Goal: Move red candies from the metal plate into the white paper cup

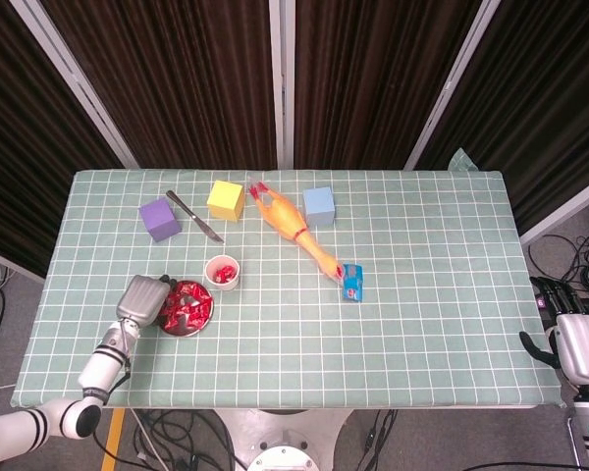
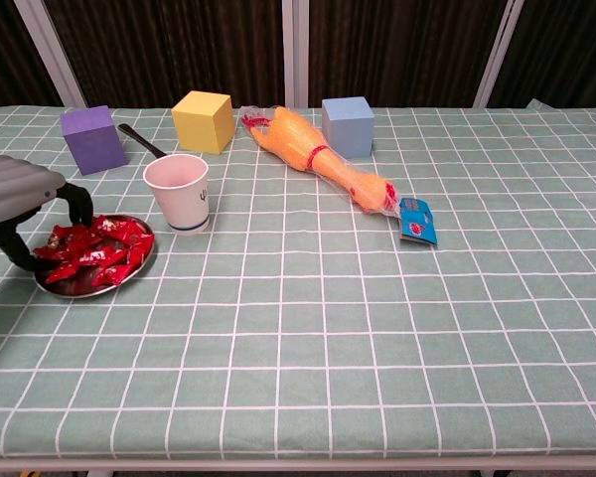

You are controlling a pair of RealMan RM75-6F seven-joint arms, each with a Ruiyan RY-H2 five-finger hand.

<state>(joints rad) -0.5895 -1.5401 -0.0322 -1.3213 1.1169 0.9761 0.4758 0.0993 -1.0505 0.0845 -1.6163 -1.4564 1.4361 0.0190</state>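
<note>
Now the candies are lying heaped in the plate, directly under the fingertips of the left hand, and a few more are already sitting in the cup, which is standing just beyond the plate on the far side of the hand. The hand is arching over the plate's near-left edge with its fingers curved down and apart around the pile; I cannot tell whether anything is pinched yet, since the head view shows only the back of the hand covering that edge of the plate.

As I judge it, the step in hand is the pick. It should be going well if the fingers are closing on a single wrapper at the top of the heap rather than raking through it, because the wrappers look slick and crinkly and the plate looks light enough to slide on the desk if it is pushed sideways. Pressing straight down and pinching, then lifting clear before travelling, should be keeping the rest of the pile in place. The carry to the cup is short, so the hand should be releasing from right above the rim; a nudge from the side could be tipping the paper cup.

The right hand is resting off the near right corner of the desk, well apart from all this, fingers spread and holding nothing.
</note>
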